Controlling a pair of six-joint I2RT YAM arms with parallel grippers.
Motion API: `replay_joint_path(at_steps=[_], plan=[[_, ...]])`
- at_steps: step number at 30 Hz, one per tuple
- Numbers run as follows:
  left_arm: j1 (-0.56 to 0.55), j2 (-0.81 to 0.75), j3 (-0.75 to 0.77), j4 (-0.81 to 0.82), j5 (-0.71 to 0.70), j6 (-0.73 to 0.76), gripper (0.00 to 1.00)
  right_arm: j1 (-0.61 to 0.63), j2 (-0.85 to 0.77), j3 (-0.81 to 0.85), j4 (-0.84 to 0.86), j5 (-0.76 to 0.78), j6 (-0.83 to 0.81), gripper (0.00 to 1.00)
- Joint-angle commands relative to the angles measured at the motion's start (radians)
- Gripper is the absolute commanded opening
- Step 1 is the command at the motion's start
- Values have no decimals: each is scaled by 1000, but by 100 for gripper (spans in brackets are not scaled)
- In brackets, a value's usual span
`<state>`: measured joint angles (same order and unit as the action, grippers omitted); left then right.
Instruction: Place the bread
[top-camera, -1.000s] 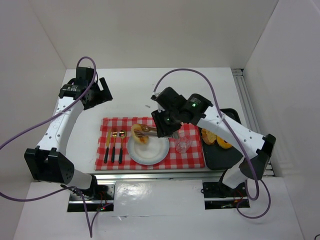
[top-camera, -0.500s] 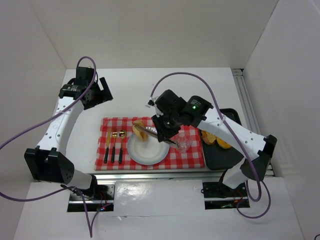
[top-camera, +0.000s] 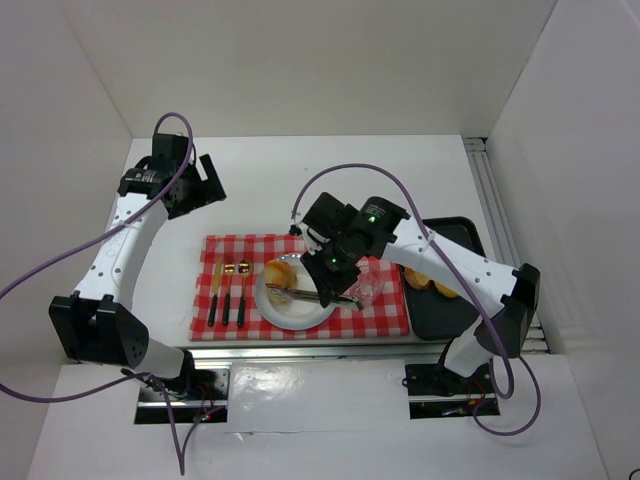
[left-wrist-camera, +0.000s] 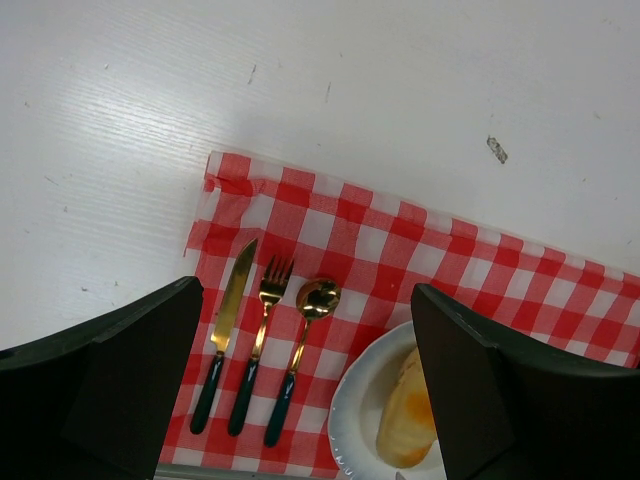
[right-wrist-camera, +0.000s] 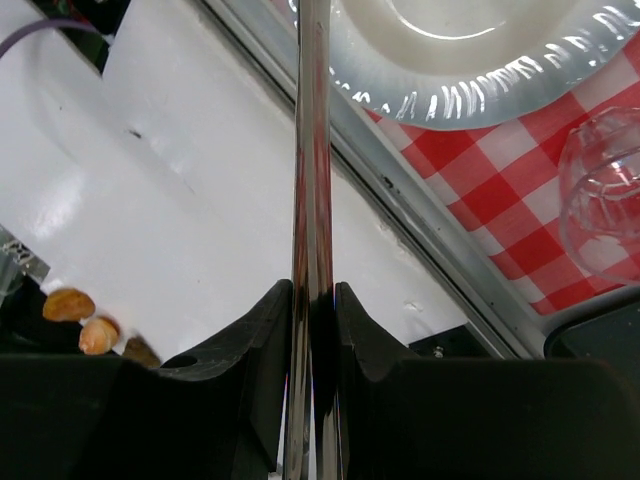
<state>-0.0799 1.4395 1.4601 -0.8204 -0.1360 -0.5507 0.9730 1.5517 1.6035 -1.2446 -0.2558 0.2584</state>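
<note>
One golden-brown piece of bread (top-camera: 280, 272) lies on the far left part of the white plate (top-camera: 303, 314); the left wrist view shows it (left-wrist-camera: 405, 425) on that plate (left-wrist-camera: 358, 400). My right gripper (top-camera: 336, 281) is over the plate's right side, shut on a pair of metal tongs (top-camera: 295, 293). The tongs' arms are pressed together with nothing between them, and they reach left across the plate. In the right wrist view the tongs (right-wrist-camera: 312, 180) run up from my gripper (right-wrist-camera: 313, 310) towards the plate (right-wrist-camera: 450, 70). My left gripper (top-camera: 205, 180) hangs open over the back left of the table.
A red checked cloth (top-camera: 380, 318) lies under the plate. A gold knife, fork and spoon (top-camera: 228, 290) lie left of it, and a clear glass (top-camera: 367, 291) stands right of it. The black tray (top-camera: 440, 315) at the right holds orange-brown baked pieces (top-camera: 420, 273).
The right arm swung the tongs from the plate's far side toward the near edge, and they closed empty. The bread has left them and now rests on the plate. The left arm stayed still.
</note>
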Motion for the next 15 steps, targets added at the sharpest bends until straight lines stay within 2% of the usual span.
replay_joint_path(at_steps=[1, 4, 9, 15], plan=[[6, 6, 3, 30, 7, 17, 99, 21, 4, 56, -70, -75, -38, 13], [6, 6, 3, 30, 7, 17, 99, 41, 4, 56, -70, -88, -38, 9], [6, 6, 3, 30, 16, 17, 99, 50, 4, 56, -70, -72, -38, 8], [6, -4, -6, 30, 16, 17, 99, 50, -12, 101, -35, 101, 2, 4]])
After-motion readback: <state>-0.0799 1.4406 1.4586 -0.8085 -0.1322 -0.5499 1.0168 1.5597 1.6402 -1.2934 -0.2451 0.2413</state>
